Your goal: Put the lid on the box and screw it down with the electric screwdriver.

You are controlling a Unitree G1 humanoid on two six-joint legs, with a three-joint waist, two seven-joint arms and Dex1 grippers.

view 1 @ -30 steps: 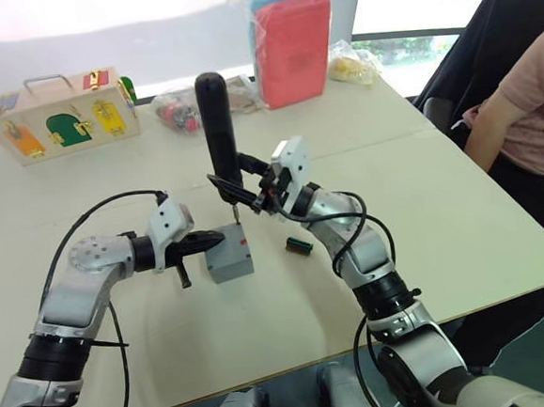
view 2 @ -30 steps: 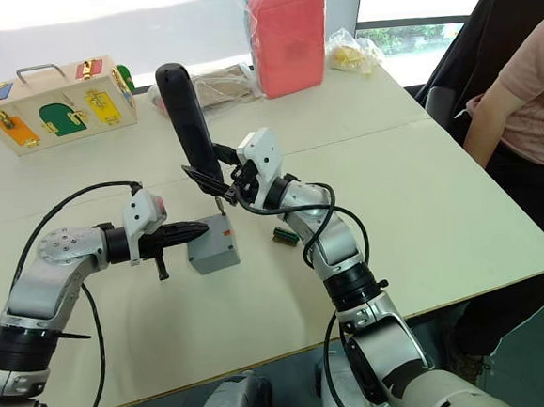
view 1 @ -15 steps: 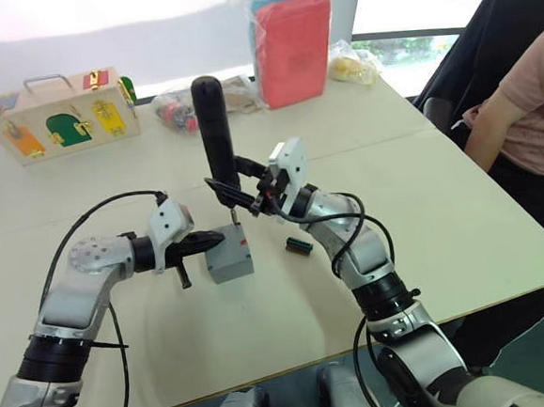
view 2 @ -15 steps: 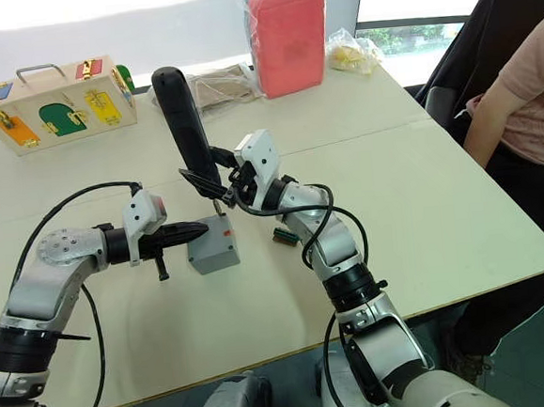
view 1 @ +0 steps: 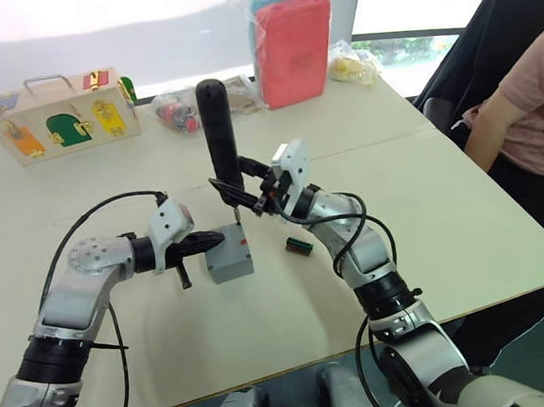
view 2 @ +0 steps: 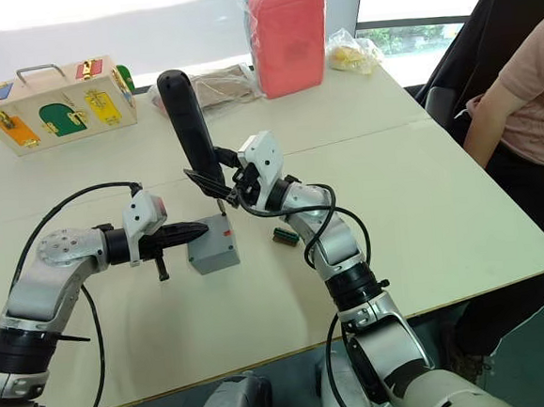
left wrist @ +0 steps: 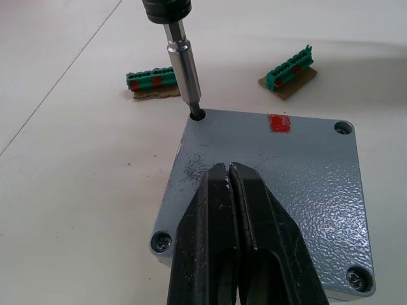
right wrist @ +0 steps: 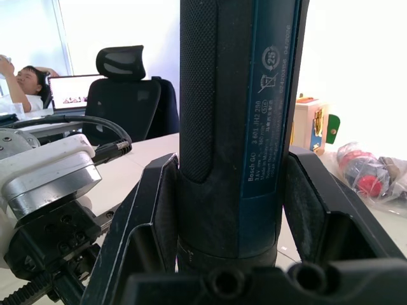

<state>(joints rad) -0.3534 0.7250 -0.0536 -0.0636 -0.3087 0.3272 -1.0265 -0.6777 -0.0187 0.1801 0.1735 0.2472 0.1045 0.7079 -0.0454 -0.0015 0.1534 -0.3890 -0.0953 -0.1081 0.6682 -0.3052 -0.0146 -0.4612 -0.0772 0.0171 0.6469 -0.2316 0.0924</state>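
Tilting a touch more upright than half a second ago: screwdriver point(view 1: 218, 137), bit down in lid point(left wrist: 273, 184) corner hole, clamped by right gripper point(view 1: 243, 189). Pressing lid: left gripper point(left wrist: 232, 213), fingers together.

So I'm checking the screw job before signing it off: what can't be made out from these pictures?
- Screw under the bit: in the left wrist view the electric screwdriver fills that corner hole of the lid, hiding any screw head.
- Box interior: covered by the lid.
- Lid's left edge: the left gripper, jaws shut, lies over it.
- Screwdriver's tip: cut off in the right wrist view by the right gripper, jaws shut on the body.
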